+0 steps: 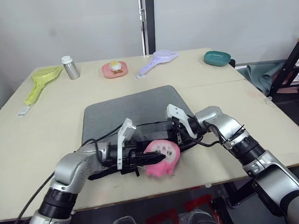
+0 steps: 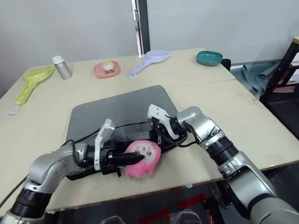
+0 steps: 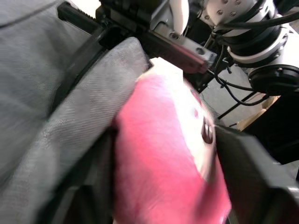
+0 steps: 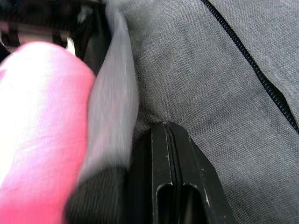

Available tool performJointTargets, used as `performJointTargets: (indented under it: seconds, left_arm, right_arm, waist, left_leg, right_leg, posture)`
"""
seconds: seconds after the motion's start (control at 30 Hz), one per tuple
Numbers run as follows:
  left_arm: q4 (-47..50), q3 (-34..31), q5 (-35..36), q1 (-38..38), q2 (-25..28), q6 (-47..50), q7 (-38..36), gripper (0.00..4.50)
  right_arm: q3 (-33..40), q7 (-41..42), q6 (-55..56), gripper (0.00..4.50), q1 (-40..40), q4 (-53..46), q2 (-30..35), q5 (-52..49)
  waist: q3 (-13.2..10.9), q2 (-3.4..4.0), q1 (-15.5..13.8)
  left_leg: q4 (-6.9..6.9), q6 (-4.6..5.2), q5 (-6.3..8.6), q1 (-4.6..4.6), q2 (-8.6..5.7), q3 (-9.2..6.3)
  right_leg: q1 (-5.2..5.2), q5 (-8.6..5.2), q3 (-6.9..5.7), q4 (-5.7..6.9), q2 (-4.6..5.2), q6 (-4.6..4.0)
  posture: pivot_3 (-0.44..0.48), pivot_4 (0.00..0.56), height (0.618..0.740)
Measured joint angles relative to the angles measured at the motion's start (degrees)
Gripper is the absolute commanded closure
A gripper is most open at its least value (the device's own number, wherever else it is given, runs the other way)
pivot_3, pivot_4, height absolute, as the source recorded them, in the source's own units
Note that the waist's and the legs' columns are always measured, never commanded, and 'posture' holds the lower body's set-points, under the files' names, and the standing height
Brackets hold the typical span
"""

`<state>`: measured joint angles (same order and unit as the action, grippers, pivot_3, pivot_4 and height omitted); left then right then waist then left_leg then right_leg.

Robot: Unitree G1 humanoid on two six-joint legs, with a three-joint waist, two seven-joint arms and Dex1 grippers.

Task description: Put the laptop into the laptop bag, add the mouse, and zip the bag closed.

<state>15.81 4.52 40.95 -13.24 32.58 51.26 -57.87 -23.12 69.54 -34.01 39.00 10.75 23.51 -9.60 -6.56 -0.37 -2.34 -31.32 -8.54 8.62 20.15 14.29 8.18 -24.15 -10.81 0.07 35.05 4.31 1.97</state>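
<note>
The grey laptop bag (image 1: 134, 110) lies flat in the middle of the table. At its near edge my left gripper (image 1: 154, 156) is opening around a round pink plush toy (image 1: 165, 161), which presses against the bag's fabric edge (image 3: 93, 84). My right gripper (image 1: 177, 135) sits just beyond the toy, shut on the bag's lifted near edge (image 4: 114, 93), with one black finger (image 4: 170, 182) lying on the grey fabric. The laptop and the mouse are out of view.
Along the table's far side stand a yellow scoop (image 1: 40, 83), a silver canister (image 1: 70, 67), a pink dish (image 1: 115, 69), a lavender brush (image 1: 159, 60) and a teal bowl (image 1: 217, 57). The table's front edge (image 1: 194, 183) runs just below both grippers.
</note>
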Motion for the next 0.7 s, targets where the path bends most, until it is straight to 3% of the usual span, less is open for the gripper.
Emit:
performJointTargets:
  seconds: [0.17, 0.4, 0.57, 0.7]
  left_arm:
    - [5.5, -4.6, 2.4, 5.7, 9.0, 1.2, -1.8, 0.02]
    - [7.9, -16.6, 7.6, 12.3, 18.9, 1.2, -7.3, 0.02]
    - [7.3, -26.4, 10.6, 14.3, 22.6, -0.6, -12.3, 0.02]
    - [1.8, -31.0, 9.7, 15.7, 23.8, -4.4, -15.5, 0.02]
  right_arm:
    - [0.0, 0.0, 0.1, 4.50, 0.0, 0.0, 0.0, 0.0]
    - [0.4, 0.3, 0.2, 4.50, 0.4, 0.1, 0.1, -0.1]
    - [1.4, 0.5, -1.8, 4.50, 0.3, -2.1, 1.5, -2.0]
    - [3.2, 0.7, -6.4, 4.50, -2.3, -9.6, 5.5, -5.3]
  waist:
    - [-0.1, 0.08, 0.0]
    - [-0.2, 0.11, 0.0]
    - [-0.6, 0.13, -0.2]
    - [-0.8, 0.12, -0.6]
  left_leg:
    - [0.03, 0.00, 0.01, 0.01, 0.00, 0.00]
    - [0.05, -0.01, 0.01, 0.04, 0.00, 0.00]
    - [0.05, -0.01, 0.01, 0.16, 0.00, 0.01]
    - [0.04, 0.02, -0.03, 1.02, 0.01, 0.00]
  right_leg:
    - [-0.04, -0.03, 0.00, -0.01, -0.01, 0.04]
    - [-0.23, -0.05, 0.03, 0.01, -0.03, 0.08]
    - [-0.33, -0.04, 0.03, 0.00, -0.02, 0.07]
    - [-1.03, -0.01, -0.02, -0.01, -0.06, 0.05]
  posture:
    - [0.000, 0.150, 0.740]
    - [0.000, 0.150, 0.740]
    - [0.000, 0.150, 0.740]
    - [0.000, 0.150, 0.740]
